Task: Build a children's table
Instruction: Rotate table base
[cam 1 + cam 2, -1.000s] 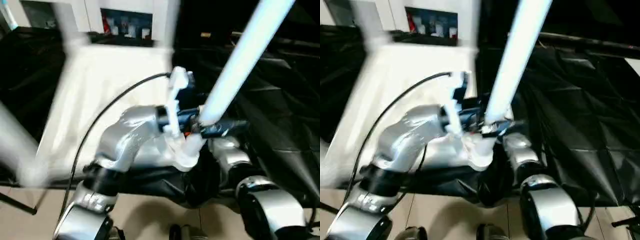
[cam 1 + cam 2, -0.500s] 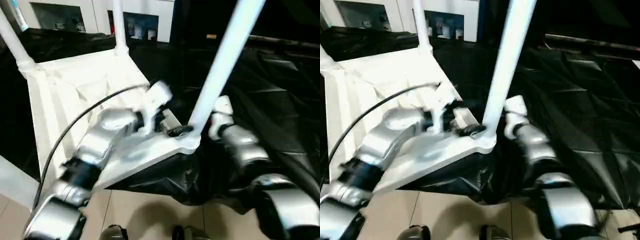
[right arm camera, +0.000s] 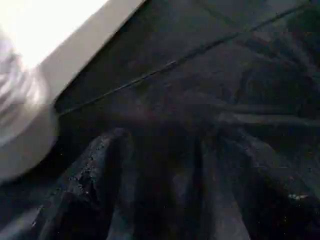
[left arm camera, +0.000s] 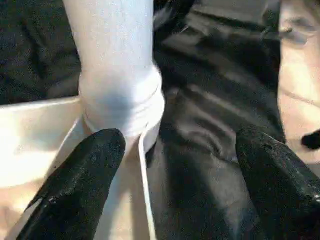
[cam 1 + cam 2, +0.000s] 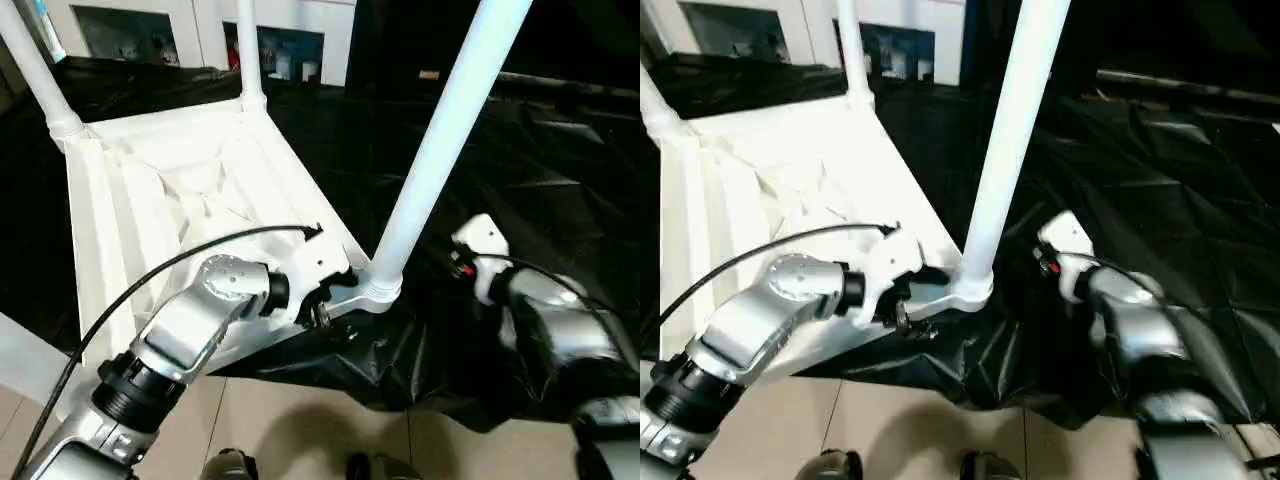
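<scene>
The white children's table (image 5: 150, 210) lies upside down on black sheeting, ribbed underside up. White legs stand in its far corner sockets (image 5: 45, 90) (image 5: 247, 60). A long white leg (image 5: 440, 150) rises from the near right corner socket (image 5: 377, 290), seen close in the left wrist view (image 4: 120, 100). My left gripper (image 5: 325, 300) hovers at that corner's edge, open (image 4: 179, 137), with the socket just beyond its fingertips and nothing held. My right arm (image 5: 530, 310) is to the right of the leg, apart from it. My right gripper (image 3: 170, 145) is open over the sheeting, beside the table's edge (image 3: 75, 65).
Crumpled black sheeting (image 5: 520, 150) covers the surface under and to the right of the table and hangs over its near edge. Pale floor (image 5: 300, 430) shows below. White cabinets (image 5: 290, 40) stand at the back. A black cable (image 5: 170, 270) loops over my left forearm.
Both grippers have come off the base of the near right leg. The left one has dropped back to the corner's edge and the right arm has pulled away to the right. The leg stays upright.
</scene>
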Tool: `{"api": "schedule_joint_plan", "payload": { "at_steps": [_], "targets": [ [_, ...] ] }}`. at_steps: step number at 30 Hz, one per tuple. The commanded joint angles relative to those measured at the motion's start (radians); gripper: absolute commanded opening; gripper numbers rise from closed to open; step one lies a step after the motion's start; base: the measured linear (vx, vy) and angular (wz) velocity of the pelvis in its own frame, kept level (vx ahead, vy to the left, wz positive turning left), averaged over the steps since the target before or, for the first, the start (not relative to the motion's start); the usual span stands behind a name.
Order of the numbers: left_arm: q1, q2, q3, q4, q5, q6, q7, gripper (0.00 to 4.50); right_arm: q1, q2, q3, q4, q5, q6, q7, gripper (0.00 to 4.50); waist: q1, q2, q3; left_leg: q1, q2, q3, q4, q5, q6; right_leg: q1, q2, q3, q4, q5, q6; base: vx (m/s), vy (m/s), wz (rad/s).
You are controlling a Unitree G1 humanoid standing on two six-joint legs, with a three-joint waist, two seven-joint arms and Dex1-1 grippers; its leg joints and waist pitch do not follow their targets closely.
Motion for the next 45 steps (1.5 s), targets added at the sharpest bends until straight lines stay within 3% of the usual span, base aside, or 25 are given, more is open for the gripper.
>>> {"api": "schedule_joint_plan", "payload": {
  "at_steps": [1, 2, 3, 5, 6, 10, 13, 18, 19, 26, 33, 37, 40, 42, 43, 44, 45],
  "targets": [
    [-0.001, 0.031, -0.031, -0.040, 0.068, 0.066, 0.034, 3.71, 0.039, -0.045, 0.019, -0.102, 0.030, 0.041, 0.082, 3.17, 0.000, -0.002, -0.082, 0.018, 0.015, -0.015, -0.069, -0.305, 0.015, 0.053, -0.043, 0.030, -0.088, -0.431, -0.152, 0.000, 0.000, 0.00],
    [-0.001, 0.032, -0.032, -0.042, 0.070, 0.069, 0.036, 3.71, 0.042, -0.047, 0.019, -0.107, 0.031, 0.043, 0.085, 3.17, 0.002, -0.002, -0.082, 0.018, 0.018, -0.016, -0.070, -0.308, 0.014, 0.055, -0.042, 0.030, -0.090, -0.436, -0.142, 0.000, 0.000, 0.00],
    [-0.001, 0.048, -0.040, -0.069, 0.098, 0.118, 0.060, 3.63, 0.081, -0.081, 0.030, -0.186, 0.046, 0.075, 0.134, 3.17, 0.004, 0.013, -0.080, 0.025, 0.018, -0.017, -0.070, -0.315, 0.017, 0.048, -0.042, 0.032, -0.092, -0.441, -0.138, 0.000, 0.000, 0.00],
    [0.002, 0.059, -0.047, -0.097, 0.098, 0.172, 0.074, 3.36, 0.115, -0.109, 0.034, -0.261, 0.060, 0.124, 0.166, 3.17, 0.004, 0.004, -0.080, 0.021, 0.017, -0.016, -0.069, -0.307, 0.024, 0.050, -0.039, 0.031, -0.093, -0.430, -0.142, 0.000, 0.000, 0.00],
    [0.005, 0.060, -0.048, -0.105, 0.099, 0.189, 0.083, 3.30, 0.128, -0.119, 0.037, -0.285, 0.064, 0.138, 0.178, 3.17, 0.005, 0.008, -0.083, 0.021, 0.017, -0.018, -0.069, -0.304, 0.023, 0.052, -0.042, 0.030, -0.092, -0.431, -0.145, 0.000, 0.000, 0.00],
    [0.010, 0.047, -0.044, -0.105, 0.101, 0.229, 0.118, 2.98, 0.182, -0.158, 0.059, -0.408, 0.096, 0.211, 0.248, 3.17, 0.007, 0.006, -0.084, 0.021, 0.018, -0.017, -0.067, -0.297, 0.034, 0.050, -0.039, 0.030, -0.093, -0.403, -0.154, 0.000, 0.000, 0.00],
    [0.011, 0.028, -0.035, -0.090, 0.098, 0.230, 0.124, 2.83, 0.208, -0.177, 0.080, -0.481, 0.123, 0.259, 0.289, 3.17, 0.004, 0.005, -0.083, 0.017, 0.016, -0.019, -0.068, -0.305, 0.035, 0.050, -0.041, 0.027, -0.097, -0.437, -0.143, 0.000, 0.000, 0.00],
    [0.019, 0.035, -0.053, -0.064, 0.093, 0.133, 0.080, 2.46, 0.217, -0.181, 0.090, -0.534, 0.132, 0.305, 0.304, 3.17, 0.006, 0.007, -0.083, 0.018, 0.015, -0.021, -0.068, -0.313, 0.031, 0.047, -0.043, 0.026, -0.104, -0.470, -0.125, 0.000, 0.000, 0.00],
    [0.019, 0.038, -0.054, -0.061, 0.092, 0.124, 0.075, 2.23, 0.217, -0.181, 0.090, -0.534, 0.132, 0.305, 0.305, 3.17, 0.006, 0.007, -0.084, 0.018, 0.016, -0.021, -0.069, -0.317, 0.029, 0.046, -0.044, 0.026, -0.104, -0.476, -0.120, 0.000, 0.000, 0.00],
    [0.010, 0.067, -0.061, -0.017, 0.088, 0.069, 0.042, 1.84, 0.224, -0.191, 0.100, -0.567, 0.135, 0.337, 0.300, 3.17, 0.005, 0.005, -0.082, 0.019, 0.016, -0.022, -0.070, -0.321, 0.022, 0.044, -0.044, 0.026, -0.104, -0.483, -0.113, 0.000, 0.000, 0.00],
    [-0.027, 0.097, -0.096, 0.132, 0.133, -0.080, -0.030, 1.26, 0.224, -0.187, 0.106, -0.587, 0.135, 0.359, 0.298, 3.17, 0.007, 0.005, -0.079, 0.021, 0.015, -0.024, -0.072, -0.336, 0.019, 0.041, -0.046, 0.027, -0.109, -0.509, -0.100, 0.000, 0.000, 0.00],
    [-0.051, 0.104, -0.119, 0.213, 0.166, -0.159, -0.046, 0.97, 0.223, -0.187, 0.112, -0.587, 0.136, 0.355, 0.295, 3.17, 0.005, 0.004, -0.076, 0.022, 0.015, -0.026, -0.072, -0.359, 0.011, 0.039, -0.049, 0.025, -0.115, -0.575, -0.079, 0.000, 0.000, 0.00],
    [-0.068, 0.105, -0.126, 0.264, 0.180, -0.224, -0.061, 0.68, 0.220, -0.186, 0.112, -0.585, 0.138, 0.352, 0.293, 3.17, 0.001, 0.003, -0.072, 0.025, 0.008, -0.033, -0.070, -0.398, -0.003, 0.036, -0.053, 0.013, -0.133, -0.710, -0.024, 0.000, 0.000, 0.00],
    [-0.094, 0.097, -0.122, 0.347, 0.182, -0.394, -0.095, 0.63, 0.215, -0.184, 0.109, -0.580, 0.137, 0.349, 0.291, 3.17, -0.003, 0.007, -0.069, 0.022, 0.007, -0.039, -0.073, -0.414, -0.008, 0.040, -0.056, 0.002, -0.144, -0.744, -0.010, 0.000, 0.000, 0.00],
    [-0.117, 0.088, -0.114, 0.399, 0.184, -0.485, -0.101, 0.51, 0.212, -0.182, 0.108, -0.577, 0.137, 0.346, 0.289, 3.17, -0.006, 0.013, -0.067, 0.028, 0.004, -0.043, -0.073, -0.442, -0.006, 0.041, -0.055, -0.012, -0.158, -0.764, 0.004, -0.055, 0.027, -0.10],
    [-0.126, 0.084, -0.111, 0.418, 0.185, -0.517, -0.102, 0.46, 0.211, -0.182, 0.107, -0.576, 0.137, 0.345, 0.288, 3.17, -0.010, 0.023, -0.063, 0.045, 0.008, -0.051, -0.076, -0.498, -0.009, 0.041, -0.055, -0.034, -0.175, -0.767, 0.002, -0.055, 0.027, -0.10],
    [-0.138, 0.086, -0.115, 0.436, 0.193, -0.558, -0.105, 0.46, 0.211, -0.181, 0.107, -0.575, 0.136, 0.343, 0.287, 3.17, -0.013, 0.026, -0.062, 0.053, 0.011, -0.055, -0.078, -0.532, -0.013, 0.043, -0.054, -0.046, -0.179, -0.757, -0.002, -0.067, 0.030, -0.08]
  ]
}}
